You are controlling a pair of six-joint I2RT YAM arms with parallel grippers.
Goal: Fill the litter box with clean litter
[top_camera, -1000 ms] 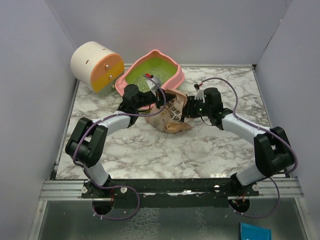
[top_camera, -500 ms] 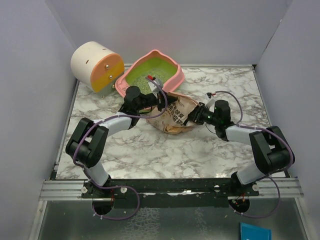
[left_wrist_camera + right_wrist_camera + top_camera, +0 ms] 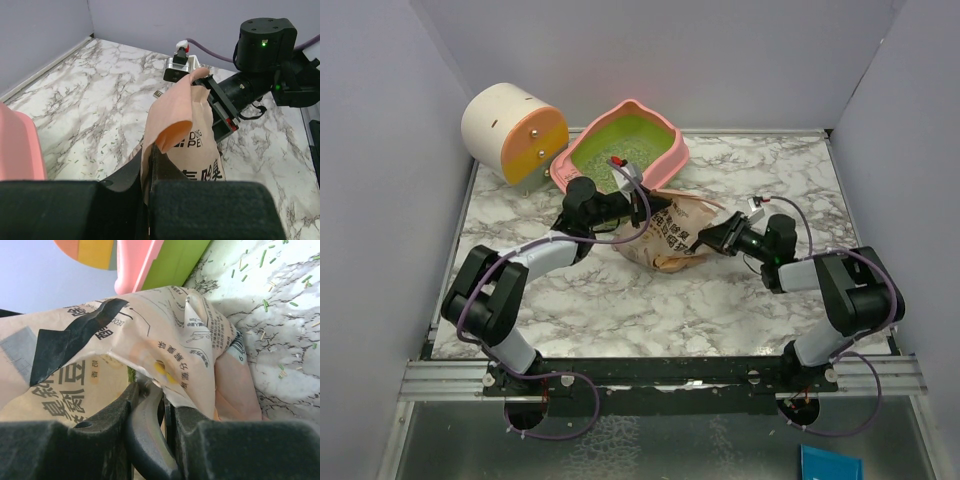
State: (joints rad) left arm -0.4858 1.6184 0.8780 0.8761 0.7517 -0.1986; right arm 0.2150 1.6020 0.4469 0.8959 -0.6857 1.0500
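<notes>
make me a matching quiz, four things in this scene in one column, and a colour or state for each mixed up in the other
1. litter box
2. cylinder
3. bag
4. left gripper

A. cream and orange
B. shut on the bag's edge
C. pink rim, green inside
D. tan with black print

Pairs: 1-C, 2-A, 3-D, 4-B

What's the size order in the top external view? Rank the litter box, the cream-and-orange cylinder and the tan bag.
1. litter box, widest.
2. cream-and-orange cylinder.
3. tan bag, crumpled and partly covered, so its place below the cylinder is unsure.
</notes>
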